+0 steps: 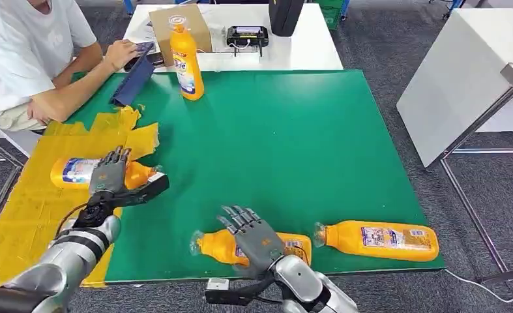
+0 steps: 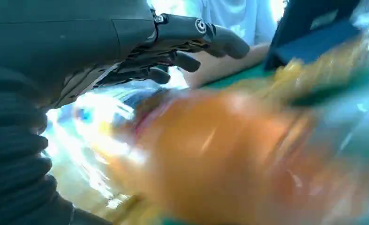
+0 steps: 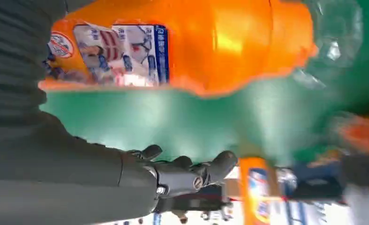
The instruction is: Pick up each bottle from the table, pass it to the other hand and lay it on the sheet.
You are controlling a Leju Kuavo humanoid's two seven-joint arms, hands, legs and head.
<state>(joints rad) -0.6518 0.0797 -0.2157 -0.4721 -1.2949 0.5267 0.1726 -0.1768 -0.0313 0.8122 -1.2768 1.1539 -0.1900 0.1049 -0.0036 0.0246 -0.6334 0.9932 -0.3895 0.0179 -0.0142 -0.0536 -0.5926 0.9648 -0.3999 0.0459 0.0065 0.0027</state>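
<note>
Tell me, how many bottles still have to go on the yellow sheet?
One bottle already lies on the yellow sheet, with the left hand over it. The right hand is above a second bottle on the green table, not clearly gripping it. Two more are left: one lying nearby, one standing at the far edge. So three remain.

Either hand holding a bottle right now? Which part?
Nothing is clearly held. Left hand is spread open over the bottle on the sheet; right hand is open above the near bottle.
</note>
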